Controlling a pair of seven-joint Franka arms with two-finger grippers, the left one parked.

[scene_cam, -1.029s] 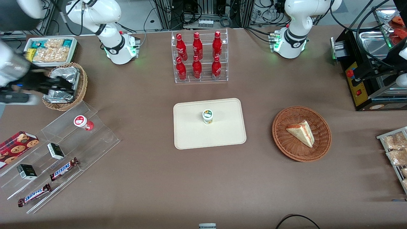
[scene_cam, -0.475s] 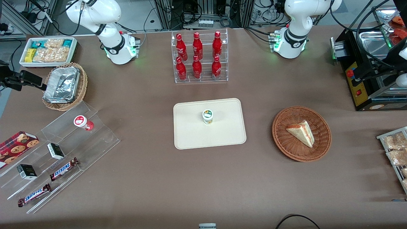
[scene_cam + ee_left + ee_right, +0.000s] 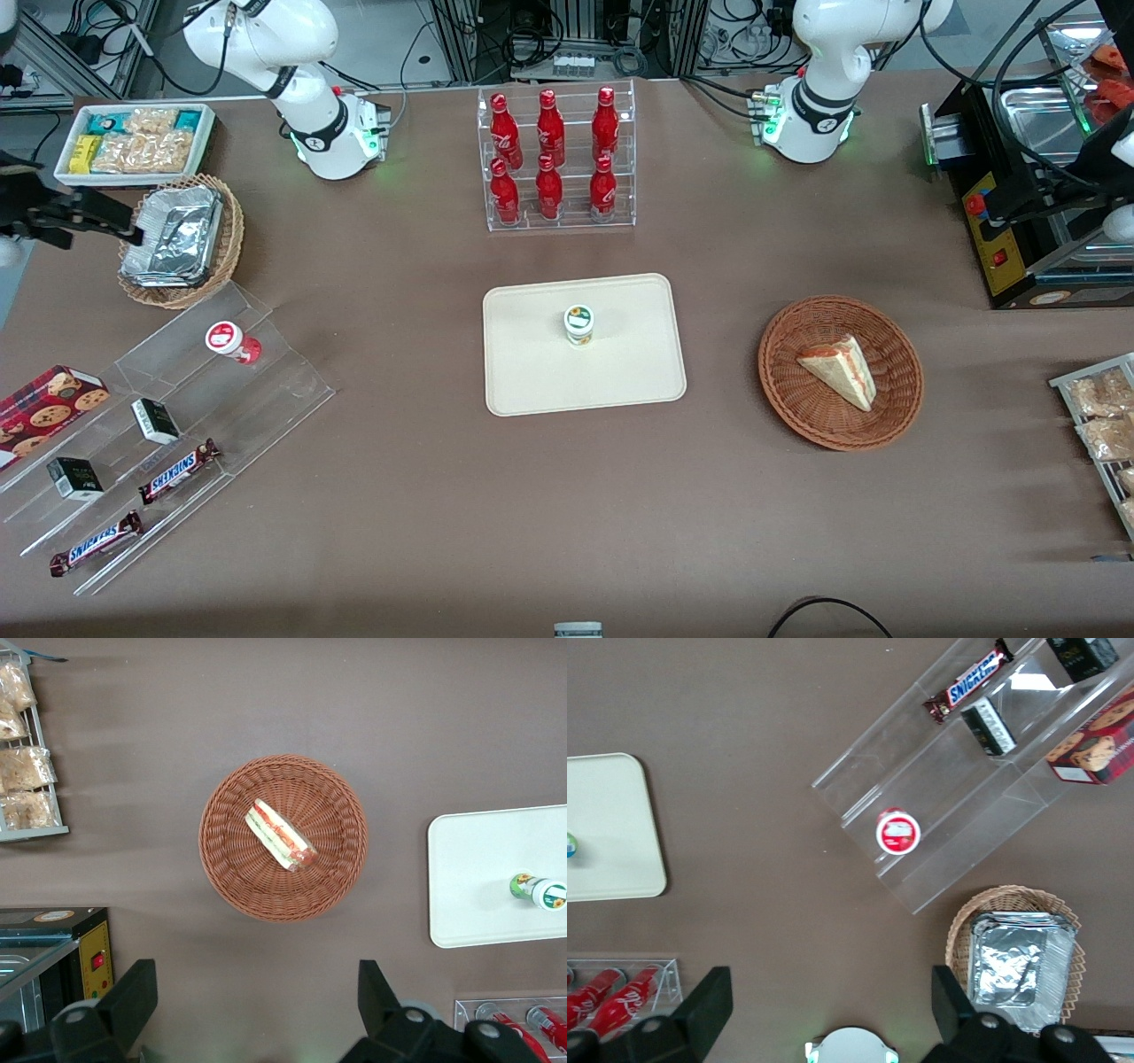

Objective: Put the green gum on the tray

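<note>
standing upright on the tray, green gum, gripper well apart at the working arm's table end, fingers spread, holding nothing

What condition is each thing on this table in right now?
green gum: upright on the tray, lid on.
tray: flat, holding only the gum.
gripper: open, holding nothing, above the foil-container basket at the working arm's end of the table.
red-lidded canister: standing on the clear stepped rack.
sandwich wedge: lying in its wicker basket.
red bottles: six, upright in the clear rack.
</note>
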